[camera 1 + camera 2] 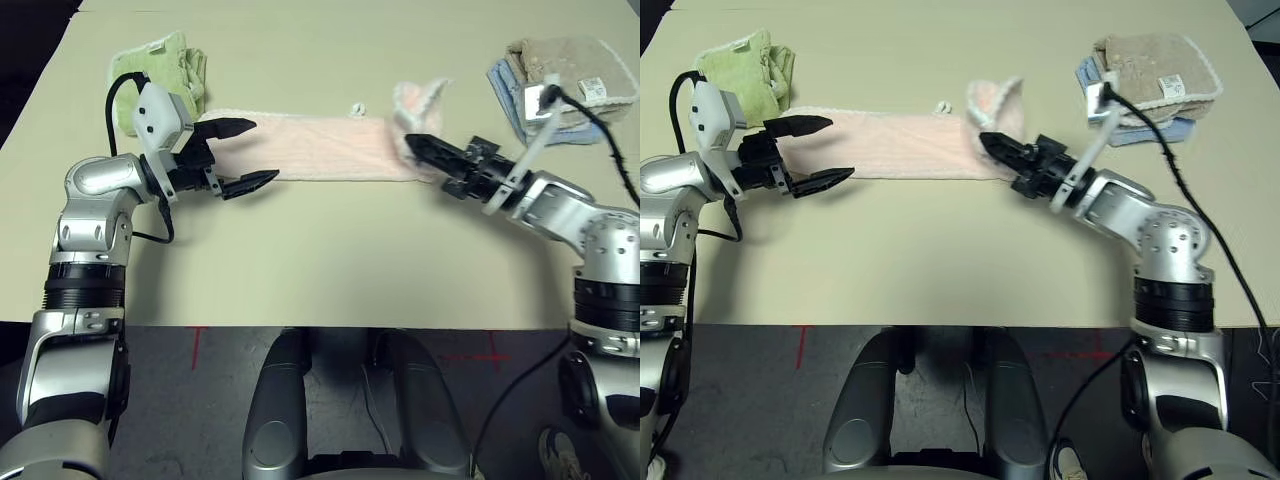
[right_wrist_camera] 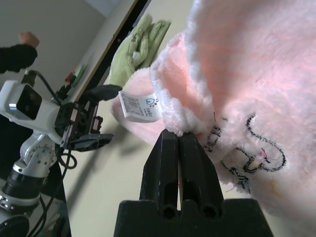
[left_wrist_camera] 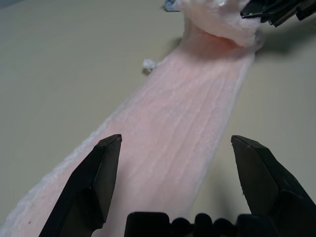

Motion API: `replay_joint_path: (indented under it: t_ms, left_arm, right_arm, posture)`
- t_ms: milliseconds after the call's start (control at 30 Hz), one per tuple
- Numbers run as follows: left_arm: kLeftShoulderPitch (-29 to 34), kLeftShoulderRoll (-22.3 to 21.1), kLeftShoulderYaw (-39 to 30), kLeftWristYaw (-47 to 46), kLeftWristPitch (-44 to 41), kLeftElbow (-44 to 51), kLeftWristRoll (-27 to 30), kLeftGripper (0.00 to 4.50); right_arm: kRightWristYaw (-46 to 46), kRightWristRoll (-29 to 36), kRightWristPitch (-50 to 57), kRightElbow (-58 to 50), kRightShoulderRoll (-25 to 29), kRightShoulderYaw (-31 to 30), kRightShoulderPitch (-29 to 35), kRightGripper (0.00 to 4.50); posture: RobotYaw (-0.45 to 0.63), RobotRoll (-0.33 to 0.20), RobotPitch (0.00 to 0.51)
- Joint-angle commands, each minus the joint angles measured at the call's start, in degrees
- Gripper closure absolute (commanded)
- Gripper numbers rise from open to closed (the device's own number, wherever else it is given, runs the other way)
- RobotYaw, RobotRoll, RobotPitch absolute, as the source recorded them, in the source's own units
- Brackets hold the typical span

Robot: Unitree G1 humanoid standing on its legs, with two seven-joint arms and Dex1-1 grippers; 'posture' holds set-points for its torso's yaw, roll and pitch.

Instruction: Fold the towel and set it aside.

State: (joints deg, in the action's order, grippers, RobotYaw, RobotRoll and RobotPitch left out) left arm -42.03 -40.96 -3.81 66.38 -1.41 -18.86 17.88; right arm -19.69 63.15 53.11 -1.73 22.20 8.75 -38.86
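Note:
The pale pink towel [image 1: 310, 148] lies as a long narrow strip across the middle of the table. Its right end is bunched and lifted off the surface, and my right gripper [image 1: 410, 142] is shut on that end's white corded edge [image 2: 178, 129]. A small white label [image 2: 139, 106] hangs beside the pinch. My left gripper [image 1: 265, 150] is open at the strip's left end, one finger by the far edge and one by the near edge. The left wrist view looks along the towel [image 3: 187, 123] between the spread fingers [image 3: 94, 182].
A crumpled light green towel [image 1: 165, 65] sits at the back left, just behind my left gripper. A beige towel on a blue one [image 1: 565, 80] lies at the back right. A small white scrap [image 1: 356, 107] lies just behind the strip. A person's hand [image 2: 19, 52] shows beyond the table.

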Motion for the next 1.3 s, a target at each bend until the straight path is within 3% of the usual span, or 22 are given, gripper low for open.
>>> replay_joint_path:
  t_ms: [33, 300, 433, 500, 600, 733, 933, 1100, 1233, 1300]
  left_arm:
    - [0.52, -0.39, 0.40, 0.89, 0.57, 0.45, -0.44, 0.00]
    - [0.46, -0.44, 0.53, 0.94, 0.63, 0.30, -0.60, 0.00]
    - [0.29, -0.30, 0.65, 0.93, 0.63, 0.27, -0.63, 0.00]
    - [0.30, -0.34, 0.63, 0.93, 0.65, 0.27, -0.64, 0.00]
    - [0.53, -0.51, 0.52, 0.90, 0.56, 0.55, -0.61, 0.00]
    - [0.84, -0.71, 0.42, 0.76, 0.47, 0.86, -0.63, 0.00]
    - [1.21, -0.85, 0.38, 0.56, 0.20, 1.51, -0.60, 0.00]
    - [0.92, -0.57, 0.64, 0.57, 0.43, 1.09, -0.77, 0.00]
    - [0.38, -0.26, 0.86, 0.67, 0.74, 0.30, -0.93, 0.00]
    - [0.23, 0.00, 0.83, 0.54, 0.85, -0.31, -0.94, 0.00]
  right_arm:
    - [-0.86, -2.40, 1.02, -0.97, -0.69, -1.81, -0.26, 4.48]
    - [3.39, -8.68, 3.62, -0.10, -3.73, -4.98, -1.82, 4.48]
    - [3.10, -11.06, 4.29, 0.40, -6.39, -6.40, -2.85, 3.43]
    - [1.57, -12.72, 4.21, 0.27, -6.54, -7.92, -3.12, 2.69]
    - [-6.26, -19.16, -0.28, -0.93, -2.86, -14.53, -3.61, 1.54]
    - [-16.30, -24.74, -7.70, -0.61, 1.20, -17.70, -4.15, 0.04]
    - [-30.32, -26.80, -16.70, 3.27, 7.70, -13.32, -4.47, 0.04]
    - [-35.54, -23.92, -16.44, 9.15, 10.76, -6.13, -5.37, 0.04]
    - [-40.70, -25.94, -21.16, 15.23, 13.29, -3.38, -5.10, 0.04]
    - [-44.69, -28.66, -30.91, 20.17, 12.94, -2.24, -5.18, 0.04]
  posture:
    - [0.00, 0.000, 0.319]
    - [0.00, 0.000, 0.317]
    - [0.01, 0.000, 0.314]
    - [0.01, 0.000, 0.312]
    - [0.02, 0.000, 0.308]
    - [0.02, 0.000, 0.303]
    - [0.02, 0.000, 0.302]
    - [0.00, 0.000, 0.295]
    - [-0.01, 0.000, 0.294]
    - [-0.02, 0.000, 0.295]
